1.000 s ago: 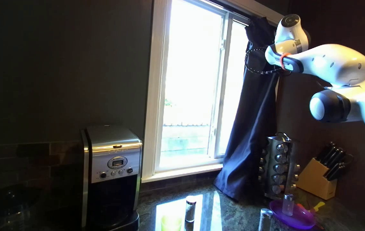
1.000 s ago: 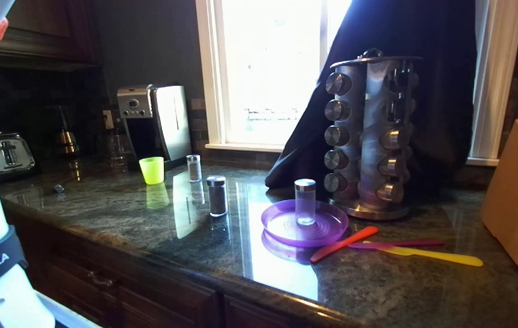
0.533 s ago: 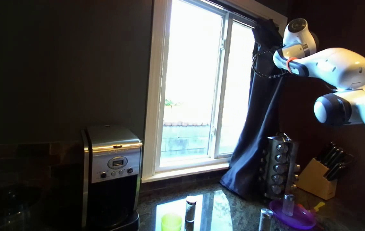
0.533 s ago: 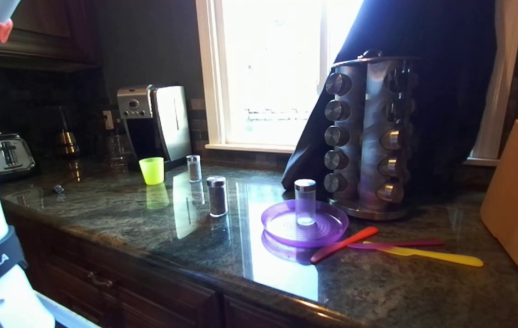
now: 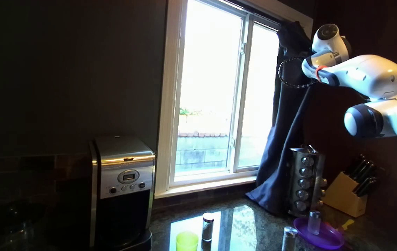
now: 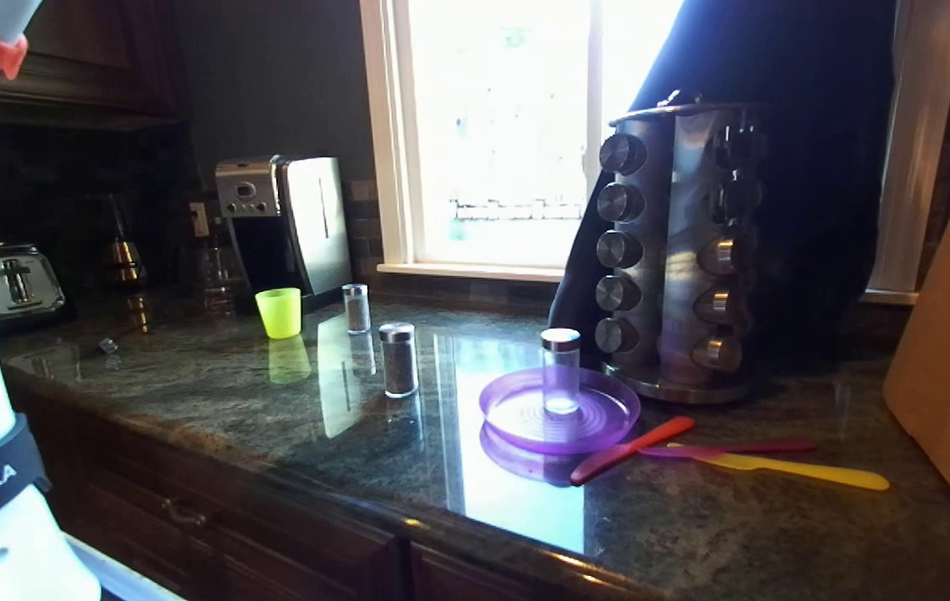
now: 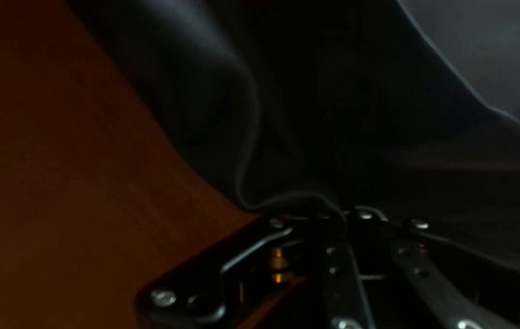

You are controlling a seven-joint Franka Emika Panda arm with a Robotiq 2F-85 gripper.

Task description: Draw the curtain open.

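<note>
Curtain (image 5: 286, 104) is being pinched by the gripper (image 7: 346, 221); an even sideways pull is being advised, the spice rack (image 6: 684, 250) being avoided.

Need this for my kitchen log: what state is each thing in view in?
Tool, shut on the curtain
Curtain, gathered to one side
Window, mostly uncovered; open or shut unclear
Coffee maker, upright; on or off unclear
Green cup, upright
Counter jars, capped, upright
Purple dish, flat, holding a capped upright jar
Spice rack, upright, holding jars
Knife block, holding knives
Coloured knives, lying down, overlapping
Toaster, upright; on or off unclear
</note>
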